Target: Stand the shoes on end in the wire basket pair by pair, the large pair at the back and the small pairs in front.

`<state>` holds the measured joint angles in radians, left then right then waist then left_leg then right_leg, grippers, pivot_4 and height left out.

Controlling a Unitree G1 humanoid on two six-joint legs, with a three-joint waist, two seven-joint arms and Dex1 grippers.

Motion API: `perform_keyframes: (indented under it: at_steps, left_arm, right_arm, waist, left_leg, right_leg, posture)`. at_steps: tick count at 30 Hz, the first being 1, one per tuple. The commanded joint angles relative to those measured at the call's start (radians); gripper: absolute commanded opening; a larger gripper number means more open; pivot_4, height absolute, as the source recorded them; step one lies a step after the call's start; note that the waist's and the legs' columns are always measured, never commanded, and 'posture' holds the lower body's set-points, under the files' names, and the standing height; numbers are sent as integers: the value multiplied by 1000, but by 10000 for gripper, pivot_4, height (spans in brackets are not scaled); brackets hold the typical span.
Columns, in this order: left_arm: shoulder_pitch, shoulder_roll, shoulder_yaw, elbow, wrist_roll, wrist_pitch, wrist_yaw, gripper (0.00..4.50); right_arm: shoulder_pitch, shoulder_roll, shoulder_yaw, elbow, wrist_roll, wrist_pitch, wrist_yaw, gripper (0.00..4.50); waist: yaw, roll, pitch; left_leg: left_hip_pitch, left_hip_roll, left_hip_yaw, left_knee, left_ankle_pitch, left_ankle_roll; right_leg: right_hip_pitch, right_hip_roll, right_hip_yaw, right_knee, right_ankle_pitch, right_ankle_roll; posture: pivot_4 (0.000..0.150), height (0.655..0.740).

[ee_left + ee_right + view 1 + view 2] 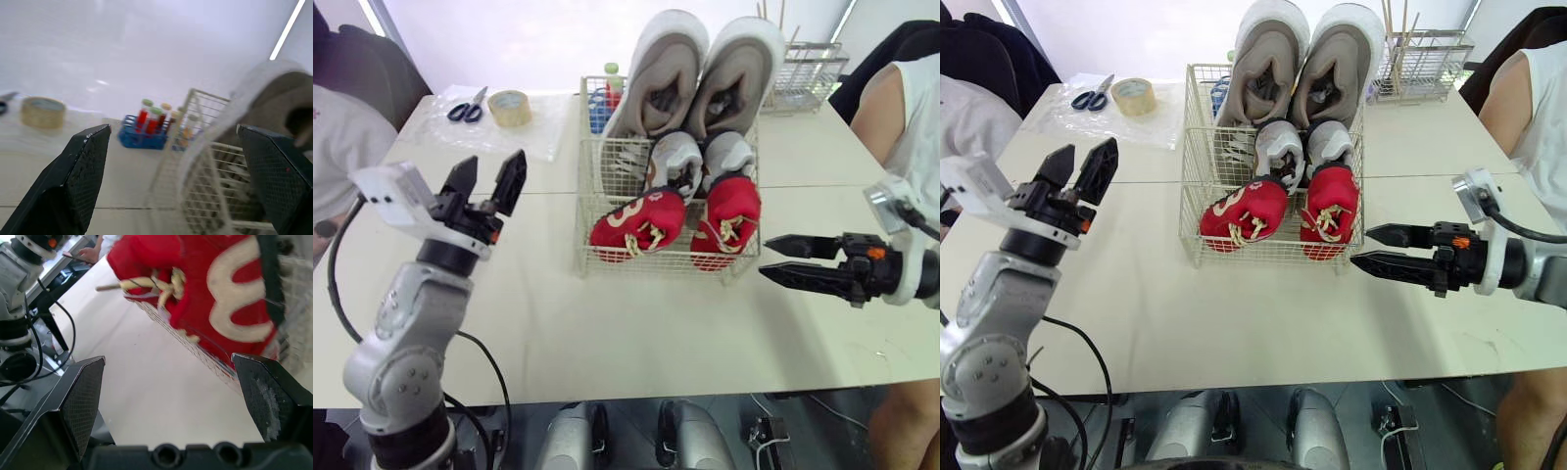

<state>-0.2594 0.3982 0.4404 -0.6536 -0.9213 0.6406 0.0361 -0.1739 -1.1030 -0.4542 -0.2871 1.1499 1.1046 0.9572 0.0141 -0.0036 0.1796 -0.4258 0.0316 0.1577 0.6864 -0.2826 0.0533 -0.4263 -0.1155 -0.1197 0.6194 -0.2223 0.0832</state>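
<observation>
A white wire basket (590,262) stands mid-table. At its back the large grey pair (700,73) stands on end. In front of it sits a small grey-and-white pair (700,157), and at the very front a small red pair (680,220) with tan laces. My left gripper (489,178) hovers open to the left of the basket, empty. My right gripper (781,258) is open and empty, its tips just right of the basket's front corner, near the red shoe (215,289).
Scissors (466,108) and a tape roll (510,107) lie at the back left on a plastic sheet. A blue rack of tubes (144,132) stands behind the basket, and a second wire rack (808,73) at the back right. People sit at both sides.
</observation>
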Motion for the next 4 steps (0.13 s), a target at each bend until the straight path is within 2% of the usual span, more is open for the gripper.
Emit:
perform_keyframes:
  at_steps: [1,4]
  left_arm:
    - [49,86,44,26,-44,8,-121,42934]
    - [115,121,59,45,-83,21,-167,42934]
  right_arm:
    - [38,-5,-51,0,-20,-10,18,45000]
    - [51,1,-53,6,-34,-23,23,45000]
  waist:
    - [-2,0,0]
    - [-3,1,0]
  left_leg:
    - [0,0,0,0,0,0]
    - [0,0,1,0,0,0]
  right_leg:
    - [0,0,0,0,0,0]
    - [0,0,1,0,0,0]
  posture:
    - [1500,7400]
    - [1500,7400]
